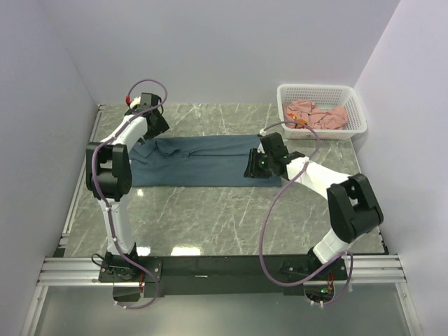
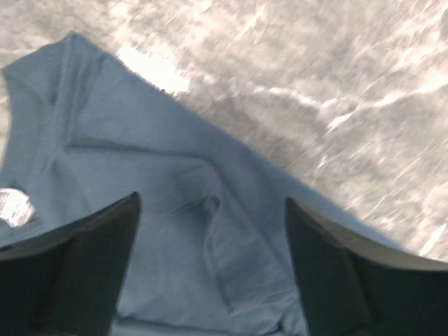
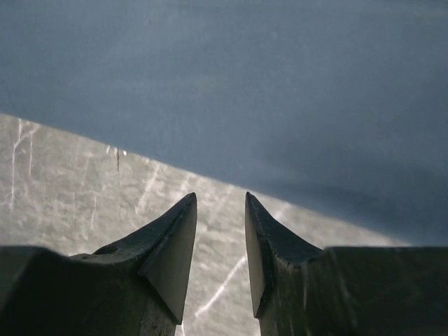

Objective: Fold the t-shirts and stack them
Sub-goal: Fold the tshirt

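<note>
The dark slate-blue t-shirt (image 1: 203, 164) lies folded into a long band across the marble table. My left gripper (image 1: 155, 128) hovers over its left, collar end. In the left wrist view the left gripper (image 2: 212, 199) is open wide and empty above the shirt (image 2: 140, 140), with a white neck label (image 2: 14, 206) at the left. My right gripper (image 1: 253, 166) is at the shirt's right end. In the right wrist view the right gripper (image 3: 220, 196) stands narrowly open with nothing in it, over bare marble just short of the shirt's edge (image 3: 280, 84). Salmon-pink t-shirts (image 1: 315, 114) lie crumpled in the basket.
A white lattice basket (image 1: 318, 89) stands at the back right corner. Walls close in the table on the left, back and right. A black and metal rail (image 1: 224, 269) with both arm bases runs along the near edge.
</note>
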Motion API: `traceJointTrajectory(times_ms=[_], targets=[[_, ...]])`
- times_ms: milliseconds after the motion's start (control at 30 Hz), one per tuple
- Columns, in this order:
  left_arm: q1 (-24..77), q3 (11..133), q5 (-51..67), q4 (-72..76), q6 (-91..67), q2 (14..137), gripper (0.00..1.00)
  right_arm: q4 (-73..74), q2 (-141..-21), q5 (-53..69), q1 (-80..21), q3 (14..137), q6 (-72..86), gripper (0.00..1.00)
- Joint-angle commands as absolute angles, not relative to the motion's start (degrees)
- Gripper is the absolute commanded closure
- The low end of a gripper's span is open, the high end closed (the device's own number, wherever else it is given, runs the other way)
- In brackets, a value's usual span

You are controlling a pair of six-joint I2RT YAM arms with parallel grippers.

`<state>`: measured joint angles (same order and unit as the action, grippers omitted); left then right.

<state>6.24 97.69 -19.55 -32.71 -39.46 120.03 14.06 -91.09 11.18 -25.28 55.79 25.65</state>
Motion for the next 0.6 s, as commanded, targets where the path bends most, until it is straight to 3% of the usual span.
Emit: traceJointTrajectory(times_ms=[0,333,567], targets=[[5.98,95.28,-20.91,-32.17,-39.29,112.34,0.06,11.95,-93.69,12.4,-25.75,59.67,25.4,0.59],[-4.82,68.32,-18.9,-32.96,-47.98,88.8,0.05,12.13,-86.85,7.82,-18.92,51.69,30.84,0.51],[-13.96,53.19,-12.31,-27.52,-47.99,83.67,0.07,9.58,-79.37,9.32,-10.9,41.68,37.17,0.4]])
